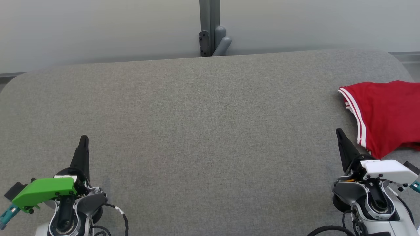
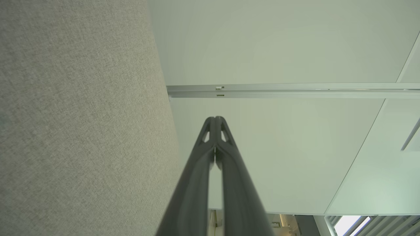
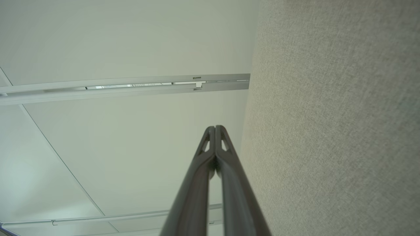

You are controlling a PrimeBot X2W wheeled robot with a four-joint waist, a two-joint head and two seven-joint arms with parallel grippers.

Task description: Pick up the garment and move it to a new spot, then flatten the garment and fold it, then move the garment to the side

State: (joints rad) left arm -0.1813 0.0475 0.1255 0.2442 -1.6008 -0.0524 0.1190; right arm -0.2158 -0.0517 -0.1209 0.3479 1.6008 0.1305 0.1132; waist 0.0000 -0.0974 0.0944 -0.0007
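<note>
A red garment (image 1: 387, 114) with white stripes is laid on the grey bench (image 1: 197, 114). The right fingers (image 1: 343, 144) are seen just beside it, the left fingers (image 1: 82, 154) well apart; both pairs are pressed shut, empty.

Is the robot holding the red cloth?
No, the cloth lies on the table; the right end effector beside it is shut on nothing.

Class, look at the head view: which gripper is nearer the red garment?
Right. The right gripper lies just left of the red garment, apart from it; the left gripper sits far off at the other side of the grey table.
</note>
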